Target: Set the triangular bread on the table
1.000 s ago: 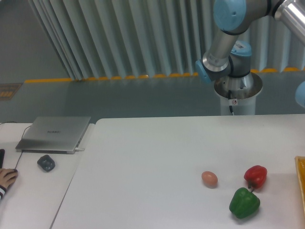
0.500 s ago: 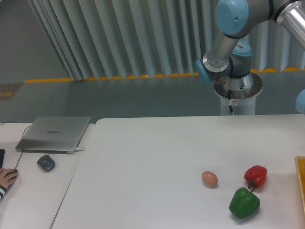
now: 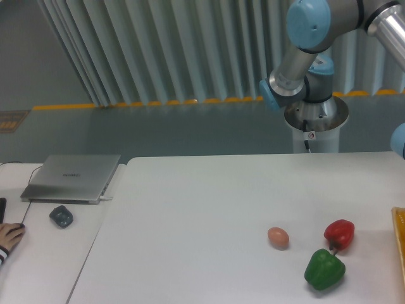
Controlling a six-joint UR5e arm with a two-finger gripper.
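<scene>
Far left, nine o'clock: hand [image 3: 9,235] at frame edge, small dark object [image 3: 61,216], laptop [image 3: 73,177] on side desk. Table [image 3: 190,215] fills middle. Toward four o'clock: egg [image 3: 278,237], red pepper [image 3: 339,234], green pepper [image 3: 324,269] touching it. Orange edge [image 3: 400,244] at three o'clock, possibly tray; I can't confirm. Arm [image 3: 304,69] at one o'clock, running off frame; gripper unseen, so I can't tell finger state. Bread not visible anywhere. I judge task not finished: nothing placed yet.
</scene>
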